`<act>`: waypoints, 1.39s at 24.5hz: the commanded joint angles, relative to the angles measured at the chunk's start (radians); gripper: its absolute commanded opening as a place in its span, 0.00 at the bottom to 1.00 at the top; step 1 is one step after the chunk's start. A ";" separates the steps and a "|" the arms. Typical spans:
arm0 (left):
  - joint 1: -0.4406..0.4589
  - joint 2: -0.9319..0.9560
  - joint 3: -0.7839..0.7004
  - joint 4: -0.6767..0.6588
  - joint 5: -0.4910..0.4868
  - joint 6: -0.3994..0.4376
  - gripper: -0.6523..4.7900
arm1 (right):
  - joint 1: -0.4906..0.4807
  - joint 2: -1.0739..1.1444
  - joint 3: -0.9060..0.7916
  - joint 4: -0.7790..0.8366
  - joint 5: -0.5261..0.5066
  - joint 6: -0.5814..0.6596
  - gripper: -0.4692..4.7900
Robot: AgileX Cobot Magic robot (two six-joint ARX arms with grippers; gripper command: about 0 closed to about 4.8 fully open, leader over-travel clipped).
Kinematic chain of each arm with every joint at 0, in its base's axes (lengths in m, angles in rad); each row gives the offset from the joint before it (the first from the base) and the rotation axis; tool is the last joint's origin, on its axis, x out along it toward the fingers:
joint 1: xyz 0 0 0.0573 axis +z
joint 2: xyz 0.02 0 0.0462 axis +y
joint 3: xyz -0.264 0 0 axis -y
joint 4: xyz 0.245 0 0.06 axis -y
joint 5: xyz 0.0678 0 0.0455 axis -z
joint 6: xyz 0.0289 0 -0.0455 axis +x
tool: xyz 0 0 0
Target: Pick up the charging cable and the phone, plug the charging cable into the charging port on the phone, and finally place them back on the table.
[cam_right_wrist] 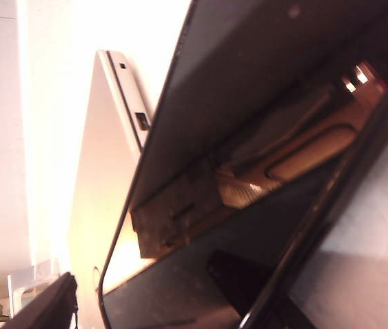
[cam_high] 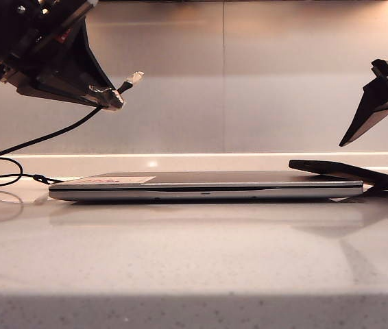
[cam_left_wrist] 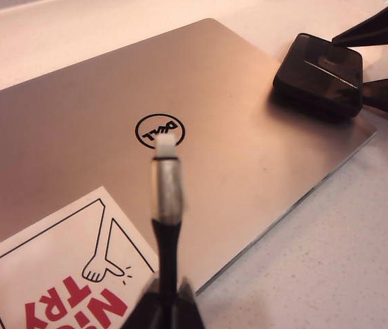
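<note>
Left gripper held cable above laptop; right gripper reached for phone.
Left jaws were clamped on the cable just behind its plug, above the laptop's left end; the cord drooped to the table left of the laptop. Phone lay tilted over the laptop's right end, overhanging its edge. Right gripper had fingers spread apart, one above the phone, one low beside the laptop's right edge; couldn't tell if either touched it.
</note>
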 commanded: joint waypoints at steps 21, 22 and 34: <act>-0.001 -0.003 0.001 0.013 0.005 0.004 0.11 | 0.002 0.029 -0.015 -0.059 0.056 -0.002 0.27; -0.001 -0.003 0.001 0.012 0.005 0.004 0.11 | 0.002 0.029 -0.015 -0.059 0.056 -0.002 0.23; -0.001 -0.003 0.001 0.012 0.005 0.004 0.11 | 0.002 -0.033 0.050 -0.134 0.050 -0.237 0.08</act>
